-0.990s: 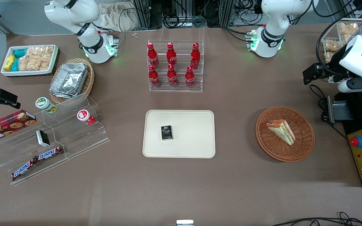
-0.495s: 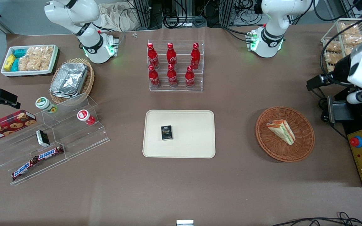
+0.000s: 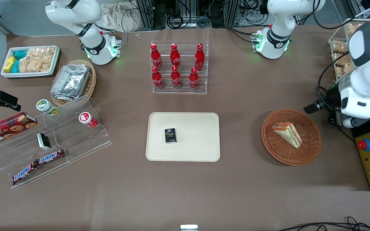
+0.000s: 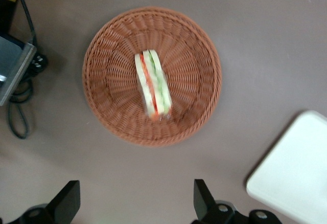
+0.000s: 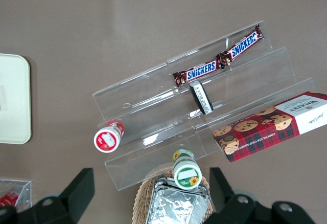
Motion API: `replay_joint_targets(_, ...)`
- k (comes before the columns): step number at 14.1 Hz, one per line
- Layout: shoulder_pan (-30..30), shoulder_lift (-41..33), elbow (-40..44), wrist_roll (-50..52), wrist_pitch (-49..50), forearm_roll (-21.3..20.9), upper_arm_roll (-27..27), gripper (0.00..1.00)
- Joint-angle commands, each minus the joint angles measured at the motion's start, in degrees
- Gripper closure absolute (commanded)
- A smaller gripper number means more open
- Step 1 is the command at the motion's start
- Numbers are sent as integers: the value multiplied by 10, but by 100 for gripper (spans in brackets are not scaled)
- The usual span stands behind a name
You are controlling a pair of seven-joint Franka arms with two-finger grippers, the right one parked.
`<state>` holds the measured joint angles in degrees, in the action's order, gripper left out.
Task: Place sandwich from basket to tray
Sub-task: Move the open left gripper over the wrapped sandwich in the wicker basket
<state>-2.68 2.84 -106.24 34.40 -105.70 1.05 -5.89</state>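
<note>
The sandwich (image 3: 287,133) (image 4: 153,84), a wrapped triangular wedge, lies on its side near the middle of the round reddish-brown basket (image 3: 310,147) (image 4: 112,111); in the left wrist view its pale bread alternates with red, orange and green filling. The basket stands on the brown table (image 3: 185,199) toward the working arm's end, apart from all other objects. The cream tray (image 3: 198,150) (image 4: 296,183) lies at the table's centre, well apart from the basket, and carries a small black box (image 3: 170,135) only.

The gripper (image 4: 137,203) hangs in the air above the table, high over the basket and touching nothing. Its two dark fingers (image 4: 66,199) are spread wide, with bare table between them and nothing held. In the front view the left arm (image 3: 363,83) stands over the table edge beside the basket.

Farther from the front camera than the tray, a clear rack holds six red bottles (image 3: 175,65). Toward the parked arm's end stand a stepped clear display (image 3: 75,141) with two Snickers bars (image 3: 39,165), a biscuit box (image 3: 6,128), a paler basket of foil containers (image 3: 72,81) and a white bin of snack packets (image 3: 30,61).
</note>
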Motion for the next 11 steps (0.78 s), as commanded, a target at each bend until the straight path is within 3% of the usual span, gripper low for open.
replay_joint_targets(1,0,18,-44,56,-70,1,-2,0)
replay_joint_targets(6,0,73,-106,122,-188,-2,-2,0)
replay_joint_targets(11,0,118,-113,143,-224,-3,-1,0)
